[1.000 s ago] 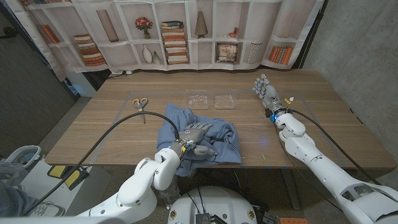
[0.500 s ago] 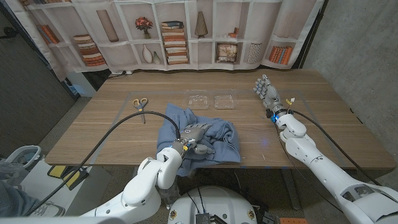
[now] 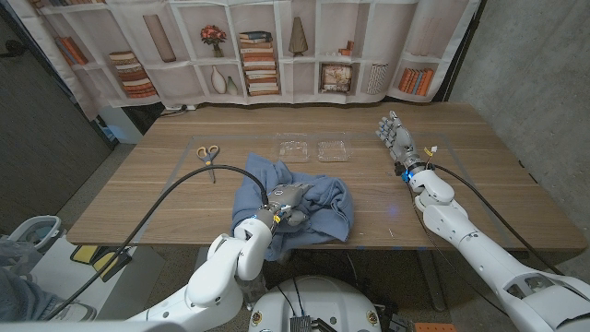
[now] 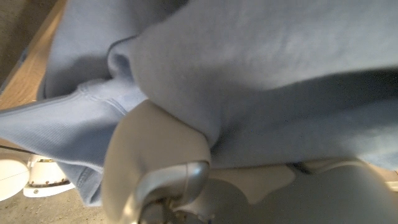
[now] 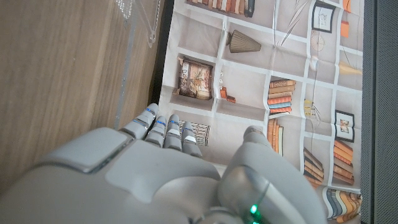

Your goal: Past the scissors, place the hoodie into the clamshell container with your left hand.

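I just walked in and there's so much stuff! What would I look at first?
Probably the big blue hoodie, crumpled near the table's front edge, with the robot's left hand starting to close on it. Behind it sits a clear clamshell container, open, and yellow-handled scissors lie off to the left. The right hand waits on the right, holding nothing.

Left hand (image 3: 288, 205) is still mostly open, starting to close on cloth; right hand (image 3: 394, 136) is held level with fingers spread, holding nothing.

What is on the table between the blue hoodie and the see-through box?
Nothing: in the head view only bare wooden table lies between the hoodie and the open clamshell container.
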